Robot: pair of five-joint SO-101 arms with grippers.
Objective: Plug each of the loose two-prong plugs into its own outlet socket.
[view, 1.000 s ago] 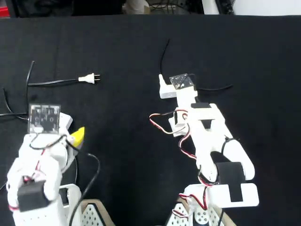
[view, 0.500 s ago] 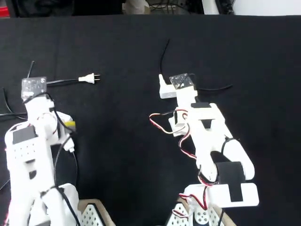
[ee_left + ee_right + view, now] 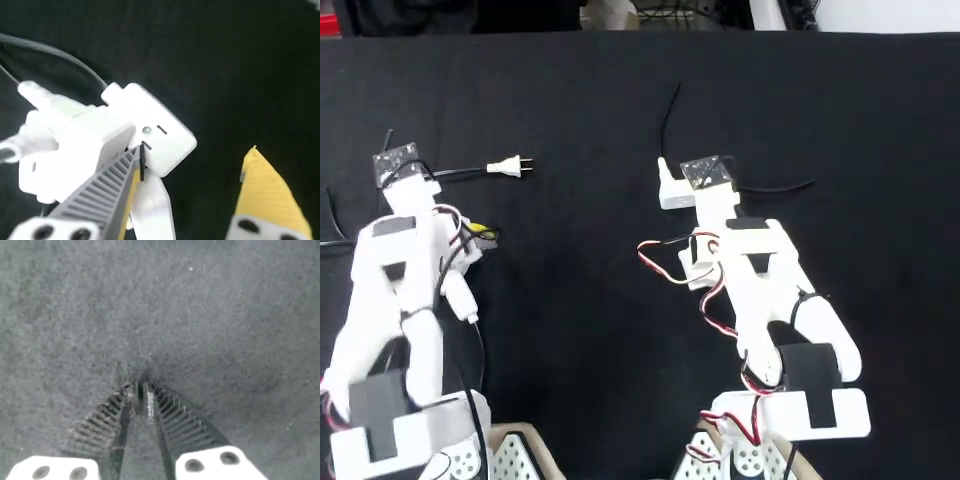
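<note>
Just ahead of the left tool (image 3: 197,149), a white outlet block (image 3: 155,132) lies on the black bench (image 3: 570,100). Its face with the narrow slots is turned toward the tool, and its long axis runs slantwise across the gap. The tool is spread wide. The grey ribbed finger (image 3: 107,182) has its tip at the block's slotted face, and the yellow finger (image 3: 265,192) stands well apart over bare cloth. A white corded piece (image 3: 50,112) sits against the side of the block away from the yellow finger, with its black cord (image 3: 60,55) curving off beyond. In the high view, the loose two-prong plug (image 3: 508,167) lies flat, away from that arm's wrist and toward the other arm. Its long axis runs across the bench, its prongs point toward the right arm, and its lead (image 3: 440,174) trails back toward the left arm. The right tool (image 3: 142,390) is pressed together with its tips down at the cloth, pinching nothing. Just beside its wrist lies a small white cord-end piece (image 3: 668,188); whether that is a plug or a socket cannot be told.
</note>
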